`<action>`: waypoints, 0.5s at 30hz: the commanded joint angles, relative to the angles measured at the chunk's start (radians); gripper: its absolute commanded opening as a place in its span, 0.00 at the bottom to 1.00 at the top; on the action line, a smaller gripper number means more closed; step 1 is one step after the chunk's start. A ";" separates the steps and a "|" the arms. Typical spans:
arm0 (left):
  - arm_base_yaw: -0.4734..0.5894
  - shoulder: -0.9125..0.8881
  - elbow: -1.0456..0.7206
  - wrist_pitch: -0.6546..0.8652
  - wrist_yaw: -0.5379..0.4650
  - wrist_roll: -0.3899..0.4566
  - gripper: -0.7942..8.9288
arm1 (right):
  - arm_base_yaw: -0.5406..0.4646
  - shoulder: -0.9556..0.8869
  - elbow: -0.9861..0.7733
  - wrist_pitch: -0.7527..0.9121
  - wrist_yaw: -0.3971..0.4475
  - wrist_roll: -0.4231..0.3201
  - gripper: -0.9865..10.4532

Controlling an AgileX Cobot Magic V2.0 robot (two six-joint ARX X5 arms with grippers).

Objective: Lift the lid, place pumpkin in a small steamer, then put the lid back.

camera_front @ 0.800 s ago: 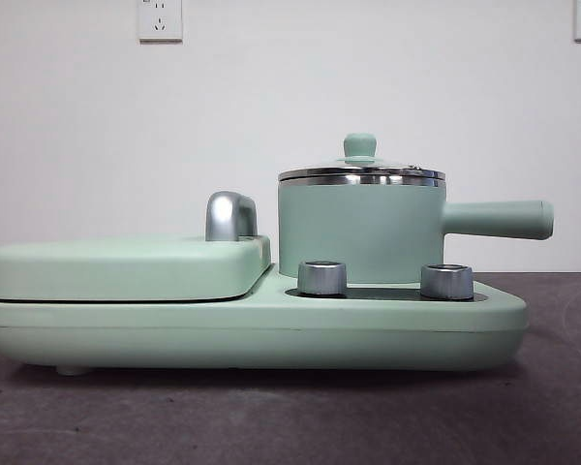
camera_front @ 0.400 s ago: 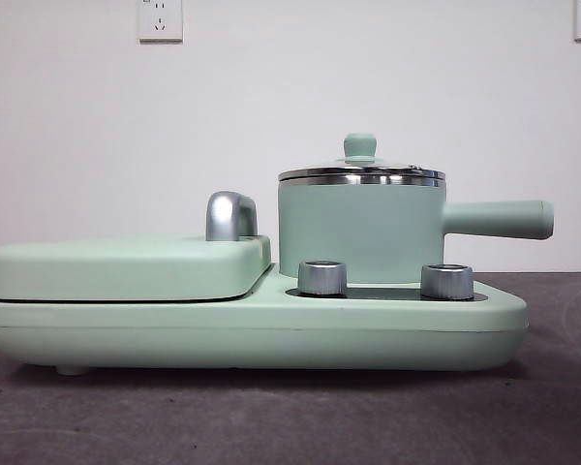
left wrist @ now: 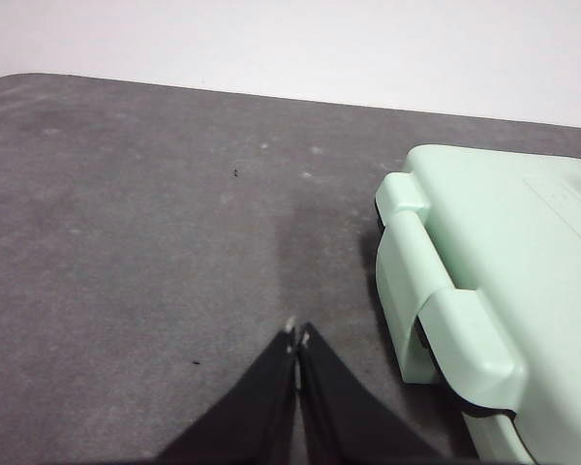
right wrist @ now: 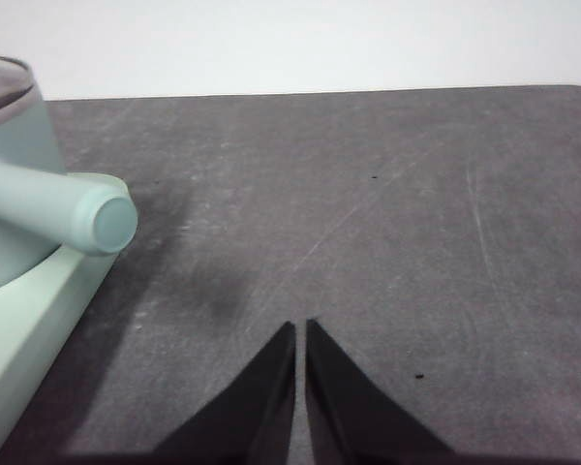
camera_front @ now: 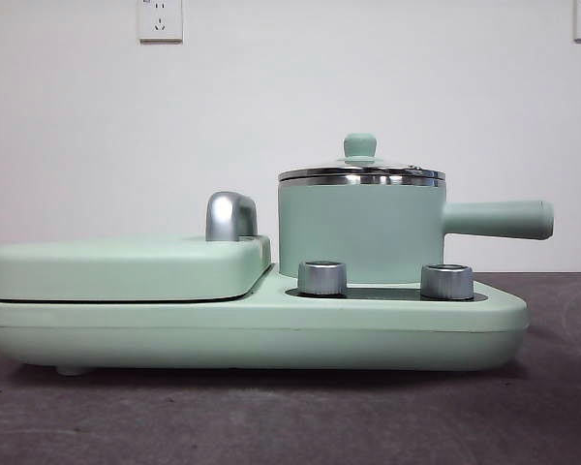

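The mint-green round pot with a steel rim (camera_front: 356, 232) stands upright on the wide mint-green cooker base (camera_front: 252, 329). Its long straight handle (camera_front: 499, 219) sticks out level to the right in the front view. The flat steel-rimmed lid with a green knob (camera_front: 360, 170) sits on top. The left gripper (left wrist: 296, 335) is pinched closed over the grey table (left wrist: 145, 223), holding nothing. The right gripper (right wrist: 300, 327) is closed and empty too, near the handle's end.

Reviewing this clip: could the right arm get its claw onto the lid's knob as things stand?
Probably yes. The lid sits closed on the small steamer, its knob clear above. The right claw, shut and empty, hovers over bare table beside the steamer's handle; nothing visible stands between.
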 commanded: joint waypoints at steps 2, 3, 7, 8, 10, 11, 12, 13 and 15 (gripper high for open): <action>0.000 -0.002 -0.018 -0.006 -0.003 0.010 0.09 | 0.002 -0.003 -0.005 -0.006 0.001 -0.022 0.10; 0.000 -0.002 -0.018 -0.006 -0.002 0.010 0.09 | 0.002 -0.003 -0.005 -0.002 0.003 -0.022 0.10; 0.000 -0.002 -0.018 -0.006 -0.003 0.010 0.09 | 0.002 -0.003 -0.005 0.014 0.004 -0.022 0.10; 0.000 -0.002 -0.018 -0.006 -0.002 0.010 0.09 | 0.002 -0.003 -0.005 0.014 0.004 -0.022 0.10; 0.000 -0.002 -0.018 -0.006 -0.002 0.010 0.09 | 0.002 -0.003 -0.005 0.014 0.004 -0.022 0.10; 0.000 -0.002 -0.018 -0.006 -0.002 0.010 0.09 | 0.002 -0.003 -0.005 0.014 0.004 -0.022 0.10; 0.000 -0.002 -0.018 -0.006 -0.002 0.010 0.09 | 0.002 -0.003 -0.005 0.014 0.004 -0.022 0.10; 0.000 -0.002 -0.018 -0.006 -0.002 0.010 0.09 | 0.002 -0.003 -0.005 0.014 0.004 -0.022 0.10; 0.000 -0.002 -0.018 -0.006 -0.003 0.010 0.09 | 0.002 -0.003 -0.005 0.014 0.004 -0.022 0.10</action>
